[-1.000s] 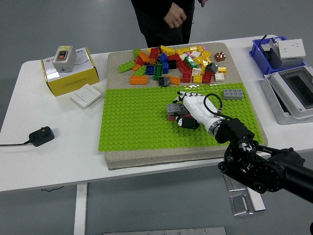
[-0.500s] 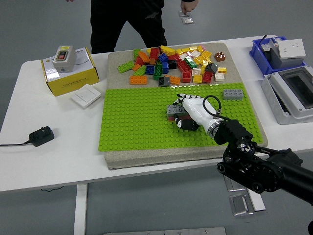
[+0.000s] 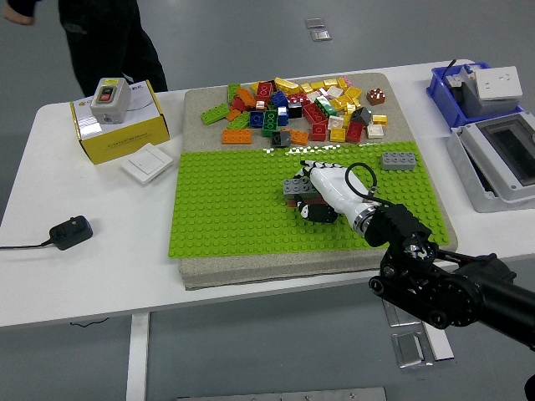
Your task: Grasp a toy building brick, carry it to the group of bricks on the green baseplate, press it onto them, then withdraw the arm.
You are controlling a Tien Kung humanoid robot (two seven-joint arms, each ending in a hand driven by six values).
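Head view: the right hand (image 3: 324,190), white-shelled on a black arm that comes in from the lower right, lies low over the middle of the green baseplate (image 3: 226,213). Its fingers are curled down over a small group of bricks (image 3: 297,187), of which a grey brick shows at the hand's left edge with something dark and red beneath the fingers. Whether the hand clamps a brick or only presses on the stack cannot be told, since the palm hides the contact. The stack sits directly under and just left of the fingertips, so the hand needs no sideways travel; to my eye the pressing step is at or near its end, and what remains is to let go and draw back toward the lower right along the forearm's line. The grey brick's long axis runs roughly left to right, across the fingers.

A lone grey brick (image 3: 399,160) stands on the baseplate's right part, well apart from the hand. The loose brick pile (image 3: 292,109) lies beyond the baseplate on the beige mat (image 3: 201,98). A person (image 3: 109,42) stands at the far left. The left arm is not in view
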